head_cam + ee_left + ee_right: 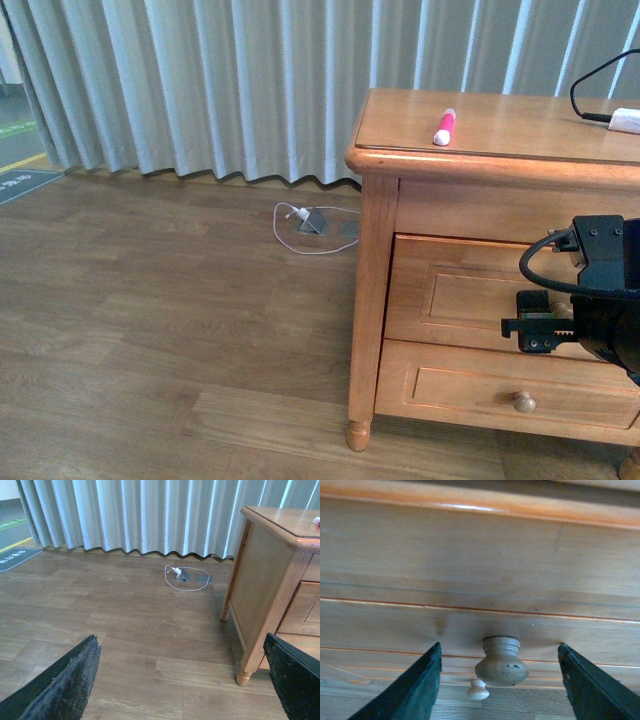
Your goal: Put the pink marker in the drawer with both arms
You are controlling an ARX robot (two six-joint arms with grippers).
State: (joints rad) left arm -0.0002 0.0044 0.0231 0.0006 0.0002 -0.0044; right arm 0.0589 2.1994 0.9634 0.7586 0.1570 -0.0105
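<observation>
Open wood floor point(125, 630) left of cabinet point(372, 300); left gripper point(180, 636) spread over it. Pink marker point(444, 127) on cabinet top, near front edge. Drawer point(450, 290) closed; right gripper point(499, 647) spread astride its knob point(501, 662), not touching.

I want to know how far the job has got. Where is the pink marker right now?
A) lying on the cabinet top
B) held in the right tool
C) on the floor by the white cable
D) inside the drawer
A: the pink marker lies on the cabinet top, while the right tool is open and empty, facing the drawer knob.
</observation>
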